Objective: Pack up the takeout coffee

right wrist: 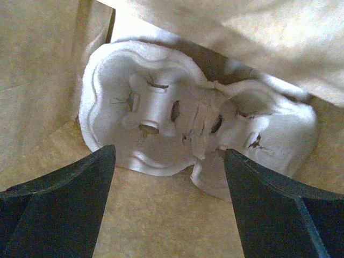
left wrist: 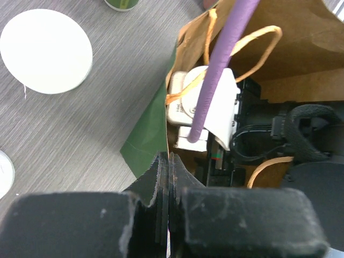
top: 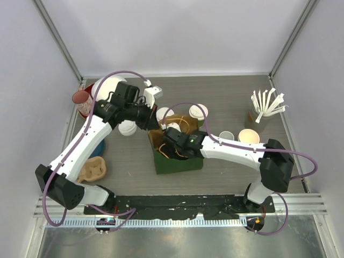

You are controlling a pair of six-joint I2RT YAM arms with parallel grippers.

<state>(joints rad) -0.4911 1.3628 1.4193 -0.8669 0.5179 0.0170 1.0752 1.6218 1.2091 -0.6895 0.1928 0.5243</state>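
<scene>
One lidded green cup, the takeout coffee, stands behind the bag, at the right. The paper bag (top: 177, 161), green outside and brown inside, stands open at the table's middle. My left gripper (left wrist: 169, 157) is shut on the bag's rim (left wrist: 171, 102). My right gripper (right wrist: 169, 161) is open deep inside the bag, empty. Just beyond its fingertips, a pale moulded cup carrier (right wrist: 183, 134) lies on the bag's floor. From above, the right gripper (top: 171, 147) reaches into the bag's mouth.
Loose white lids (top: 127, 128) lie left of the bag; two lids show in the left wrist view. Two lidless cups (top: 249, 136) (top: 226, 136) and a stirrer holder (top: 262, 107) stand at right. A pink cup (top: 81, 100) and a second brown carrier (top: 92, 170) sit left.
</scene>
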